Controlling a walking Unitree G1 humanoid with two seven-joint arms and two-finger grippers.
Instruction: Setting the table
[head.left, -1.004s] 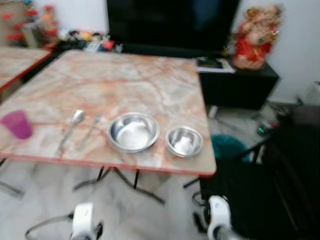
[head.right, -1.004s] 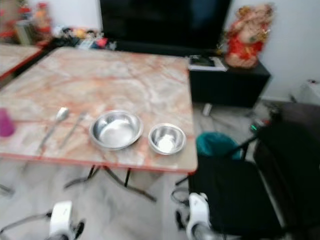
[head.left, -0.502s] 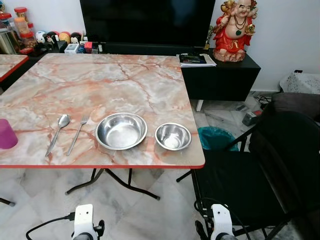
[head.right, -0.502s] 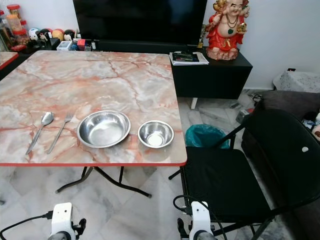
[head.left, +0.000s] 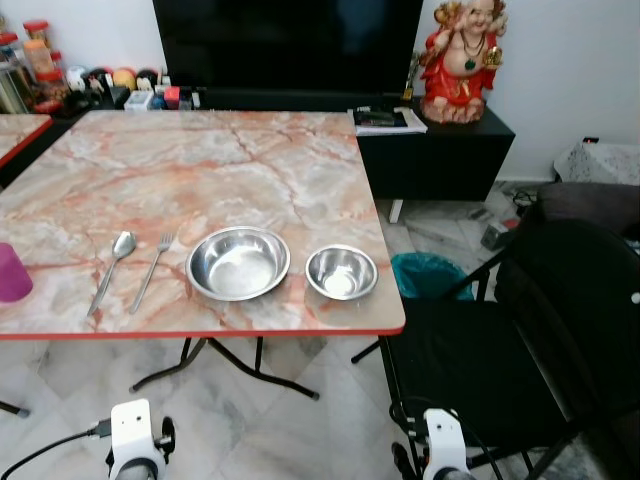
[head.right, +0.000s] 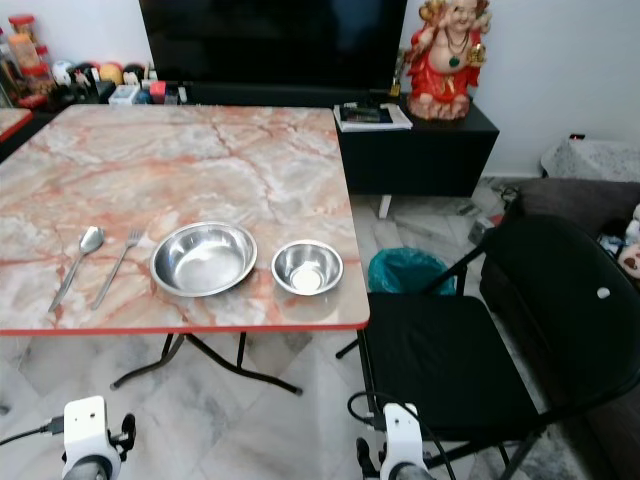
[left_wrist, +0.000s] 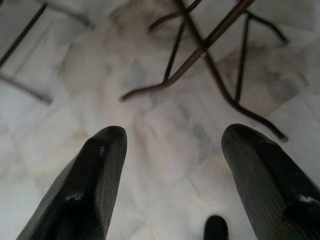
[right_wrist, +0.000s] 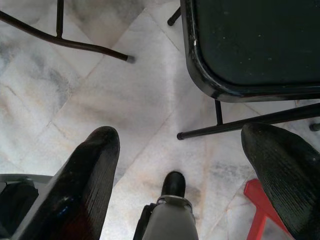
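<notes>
— While both arms are hanging low by the floor, what is the robot facing?

— It is looking down at a marble-patterned tabletop (head.left: 250, 160) with a red edge. Near the front edge a spoon (head.left: 112, 268) and a fork (head.left: 151, 270) are lying side by side, apart from each other. Just beside them a large steel bowl (head.left: 238, 263) is sitting, then a small steel bowl (head.left: 341, 272). A purple cup (head.left: 12, 273) is standing well apart, at the robot's far left.

— And the hands?

— The left hand (left_wrist: 172, 165) is pointing at the marble floor with its fingers spread, holding nothing. The right hand (right_wrist: 192, 165) is likewise spread and empty, hanging over the floor beside the black folding chair (head.right: 470, 370).

— So what is the step, in your judgement?

— Approaching, I think; nothing is being grasped yet. The cup looks like the piece out of place, so the robot probably needs to be stepping closer and squaring up to the front edge, keeping the right arm away from the chair frame.

— Any risk?

— The cutlery is lying flat and thin, so pinching it would be fiddly, and the bowls could slide on the smooth top.
</notes>
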